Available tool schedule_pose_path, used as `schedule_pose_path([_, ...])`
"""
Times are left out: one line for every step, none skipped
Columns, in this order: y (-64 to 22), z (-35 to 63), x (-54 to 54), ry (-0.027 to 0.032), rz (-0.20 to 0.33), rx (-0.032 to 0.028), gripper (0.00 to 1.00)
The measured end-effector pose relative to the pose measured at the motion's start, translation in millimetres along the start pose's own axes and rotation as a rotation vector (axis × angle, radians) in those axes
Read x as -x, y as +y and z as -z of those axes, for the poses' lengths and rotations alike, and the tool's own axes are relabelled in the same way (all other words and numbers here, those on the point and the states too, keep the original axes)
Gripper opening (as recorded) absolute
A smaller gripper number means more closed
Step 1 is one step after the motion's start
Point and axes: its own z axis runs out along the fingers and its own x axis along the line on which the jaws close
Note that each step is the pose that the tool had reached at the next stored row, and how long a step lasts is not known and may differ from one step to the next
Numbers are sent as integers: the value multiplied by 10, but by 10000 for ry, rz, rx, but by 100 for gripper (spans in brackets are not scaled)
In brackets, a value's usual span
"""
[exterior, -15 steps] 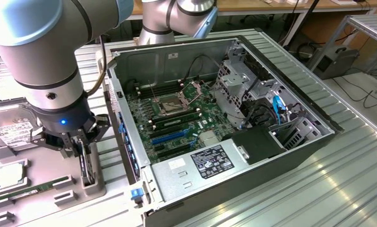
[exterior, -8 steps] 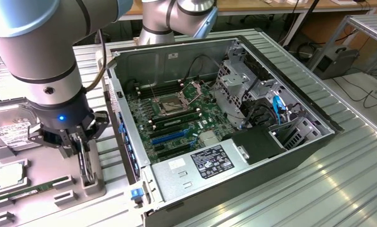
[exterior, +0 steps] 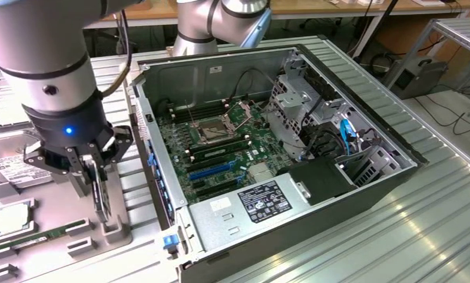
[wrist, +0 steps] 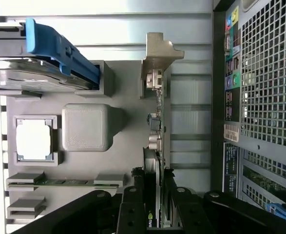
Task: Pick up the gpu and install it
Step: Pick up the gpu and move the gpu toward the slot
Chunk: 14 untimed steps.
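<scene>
Hand [wrist: 153,191] clamped on gpu [wrist: 155,141], edgewise at grey tray [wrist: 84,163]; ribbed metal bench [exterior: 423,236], open computer case [exterior: 376,100] alongside

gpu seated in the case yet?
No, the gpu is held on edge just above the gray tray beside the case, with the gripper closed on it.

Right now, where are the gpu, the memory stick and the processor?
gpu [wrist: 156,124], wrist view, the card's edge at mid-length.
memory stick [wrist: 65,182], wrist view, middle of the green strip.
processor [wrist: 33,140], wrist view, centre of its silver lid.
</scene>
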Motion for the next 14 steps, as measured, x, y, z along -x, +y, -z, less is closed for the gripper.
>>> schedule_pose_path([1,49,-1,-3,4,-1,26])
schedule_pose_path([2,92,-1,-9,8,0,26])
schedule_pose_path([2,134,-2,-14,11,-1,26])
schedule_pose_path([3,177,-3,-24,12,0,26])
schedule_pose_path([4,217,-4,-32,13,0,26])
schedule_pose_path([5,254,-5,-41,14,-1,26])
schedule_pose_path([6,290,-5,-51,15,-1,26])
schedule_pose_path([6,322,-6,-68,16,0,26])
schedule_pose_path([7,353,-6,-89,17,0,26])
schedule_pose_path([7,378,-7,-107,18,0,26])
schedule_pose_path([8,406,-7,-128,20,0,26])
schedule_pose_path([8,434,-8,-145,22,0,26])
schedule_pose_path([9,506,-9,-181,26,1,26])
schedule_pose_path([10,553,-9,-201,27,0,26])
